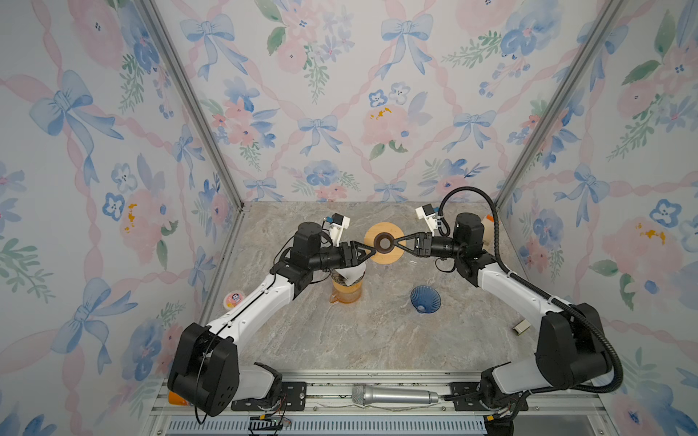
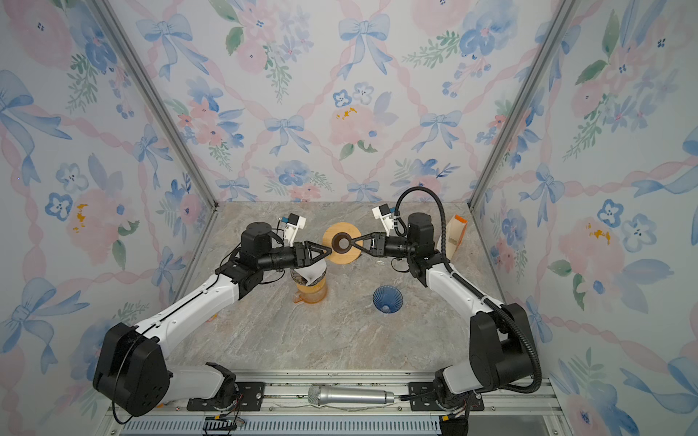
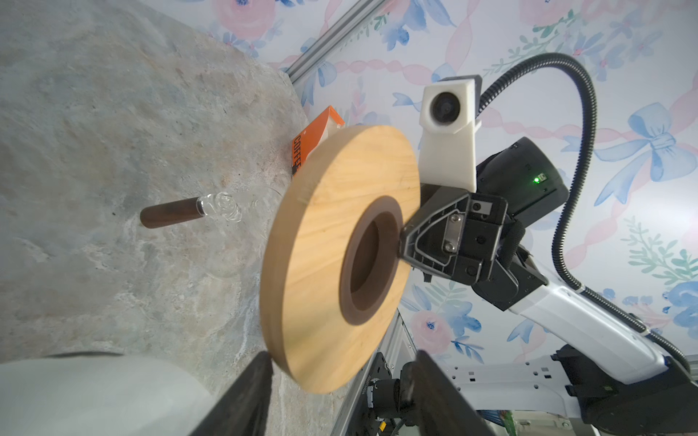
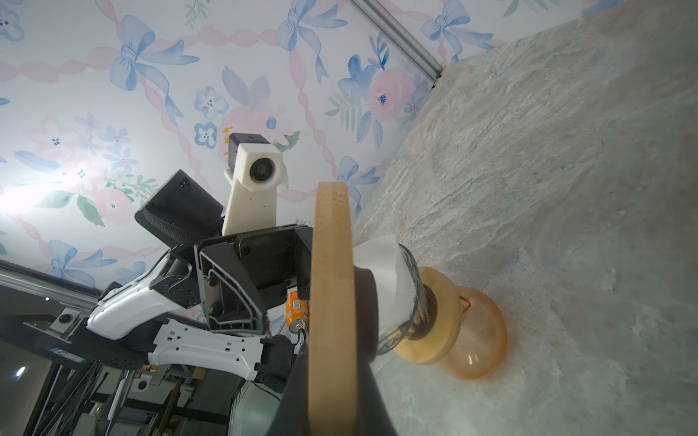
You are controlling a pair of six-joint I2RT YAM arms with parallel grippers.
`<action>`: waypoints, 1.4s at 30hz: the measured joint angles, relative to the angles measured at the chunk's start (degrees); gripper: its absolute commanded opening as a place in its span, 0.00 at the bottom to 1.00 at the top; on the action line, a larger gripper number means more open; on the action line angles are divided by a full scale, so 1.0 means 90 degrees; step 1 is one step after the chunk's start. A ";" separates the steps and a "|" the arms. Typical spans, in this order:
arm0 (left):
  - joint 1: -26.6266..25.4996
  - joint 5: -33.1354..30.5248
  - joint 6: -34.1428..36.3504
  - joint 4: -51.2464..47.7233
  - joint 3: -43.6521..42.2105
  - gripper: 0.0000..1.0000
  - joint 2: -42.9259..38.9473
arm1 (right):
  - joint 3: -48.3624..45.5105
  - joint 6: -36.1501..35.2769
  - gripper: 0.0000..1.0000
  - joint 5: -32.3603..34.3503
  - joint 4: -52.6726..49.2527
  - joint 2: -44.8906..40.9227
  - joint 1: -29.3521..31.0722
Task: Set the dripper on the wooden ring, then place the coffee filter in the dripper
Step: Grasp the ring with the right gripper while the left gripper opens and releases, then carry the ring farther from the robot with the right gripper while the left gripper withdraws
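Left jaws are parted astride the rim of the disc (image 1: 389, 257), nothing gripped by the left gripper (image 1: 373, 250); the right gripper (image 1: 394, 243) is clamped on that smooth wooden disc, dark-ringed. Handover judged in hand. White paper filter (image 1: 355, 272) is seated in a glass cone (image 4: 411, 279) on the amber carafe (image 1: 345, 296); ribbed blue dripper (image 1: 425, 298) lies empty, well apart. Next: left withdrawal without knocking disc.

The wooden ring (image 3: 332, 234) is showing pale, smooth, matt grain around a dark brown matt collar (image 3: 349, 298). The bench (image 1: 340, 339) is looking like mottled grey stone, dull-finished. The paper filter (image 4: 381, 264) is looking white and matt; the orange jug (image 4: 479, 339) is shining, glossy and see-through. The blue cone (image 1: 425, 298) is gleaming, ribbed and translucent.
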 measured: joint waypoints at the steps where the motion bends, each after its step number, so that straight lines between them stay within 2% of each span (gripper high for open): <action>1: 0.0000 -0.0002 0.0046 -0.0024 0.0053 0.79 0.0000 | 0.0000 0.0061 0.00 0.0044 0.0032 -0.0012 -0.0053; 6: 0.0000 -0.0044 0.0202 -0.0172 0.0248 0.88 0.0000 | 0.0002 0.0085 0.00 0.0226 -0.0121 -0.0233 -0.0330; 16: 0.0000 -0.0726 0.0916 -0.0855 0.0658 0.98 -0.0056 | 0.0129 -0.0576 0.00 0.0724 -0.1683 -0.0811 -0.1224; 21: -0.0073 -0.1207 0.1333 -0.1149 0.0658 0.98 -0.0233 | 0.0126 -0.0627 0.00 0.0848 -0.2164 -0.0794 -0.1537; 34: -0.1064 -0.2567 0.2446 -0.1892 0.0782 0.98 -0.0539 | 0.0100 -0.0287 0.00 0.1054 -0.2497 0.0044 -0.1821; 42: -0.1212 -0.2851 0.2667 -0.2125 0.0782 0.98 -0.0539 | -0.0058 -0.0233 0.00 0.1073 -0.2540 0.0233 -0.1821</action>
